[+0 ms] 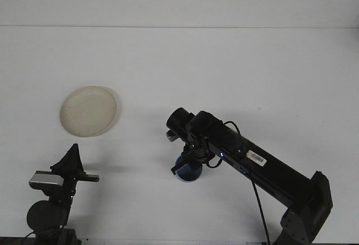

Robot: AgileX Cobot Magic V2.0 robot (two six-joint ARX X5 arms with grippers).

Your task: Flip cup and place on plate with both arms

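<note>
1. Nearest the front edge of the worktop (pixel 235 60), toward its left corner, we find the left gripper (pixel 71 154) parked level, pointing toward the back, and clear of everything. Its fingertips appear to meet in a single point, so we read it as closed and empty.

2. Further in, right of centre, the right arm (pixel 263 163) reaches in from the front right corner. The right gripper (pixel 189 161) sits directly over the blue cup (pixel 189 170), which rests on or just above the worktop well short of the middle. The wrist housing hides the fingers; we cannot tell whether they grip the cup or have let go of it.

3. The cup's orientation is not readable: only a blue rounded portion shows beneath the gripper, so mouth-up or mouth-down cannot be confirmed.

4. Further back on the left side lies the plate (pixel 88 110), empty, well apart from the cup and roughly above the left gripper in this view.

5. Our judgement: the flip or set-down by the right arm is the step in hand. To do it well, the cup should be set standing and stable before any release, and placed where the left arm can reach it without crossing the right arm.

6. We advise the right arm to clear sideways before the left gripper opens and approaches, since the handover zone is narrow and a nudge could tip the cup.
</note>
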